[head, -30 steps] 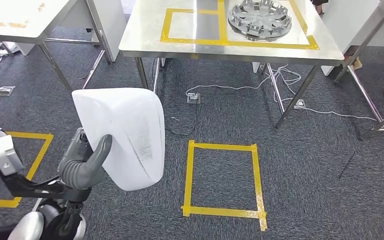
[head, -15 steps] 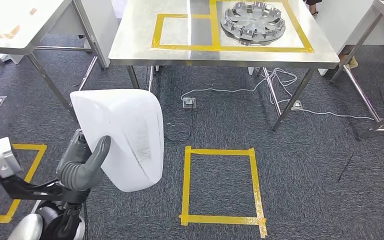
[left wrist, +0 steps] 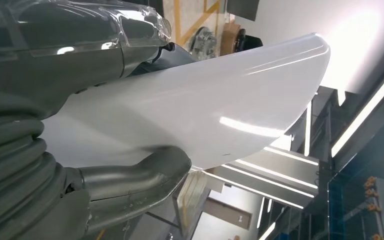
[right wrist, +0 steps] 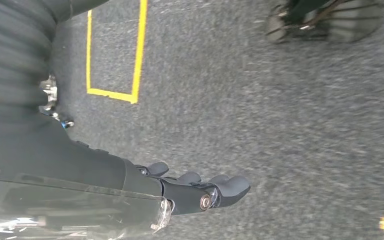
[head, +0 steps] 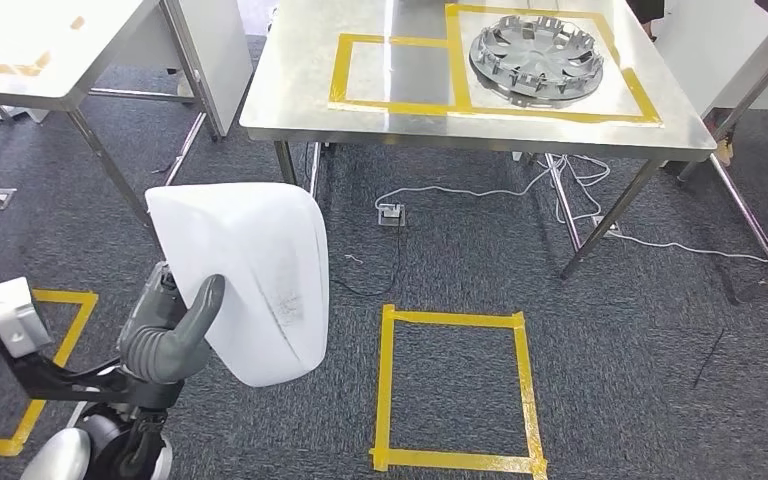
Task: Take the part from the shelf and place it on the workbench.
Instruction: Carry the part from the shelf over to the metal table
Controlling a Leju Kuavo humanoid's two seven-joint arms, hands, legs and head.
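White and smooth, the part [head: 245, 280] is a curved shell held up in the left hand [head: 165, 335], whose thick grey thumb [head: 196, 312] presses on its near face while the darker fingers [left wrist: 75, 47] lie across its far side; in the left wrist view the same part [left wrist: 200, 115] runs out from the palm and swells past the fingertips. It is carried in the air above grey carpet [head: 610, 330], not resting on anything.

Ahead of that hand and off to its right stands a steel table [head: 290, 95], well apart from the part. Yellow tape on the tabletop marks two boxes side by side: the nearer one to the hand, a tape box [head: 338, 75], is bare inside, and the farther one holds a silver wheel cover [head: 535, 58] lying flat. White cables [head: 480, 190] trail over the carpet under the table. To the right of the hand, on the floor, is a yellow tape square [head: 385, 390].

The right hand [right wrist: 200, 192] hangs low over the carpet, holding nothing, its dark fingers loosely bent and a little apart.
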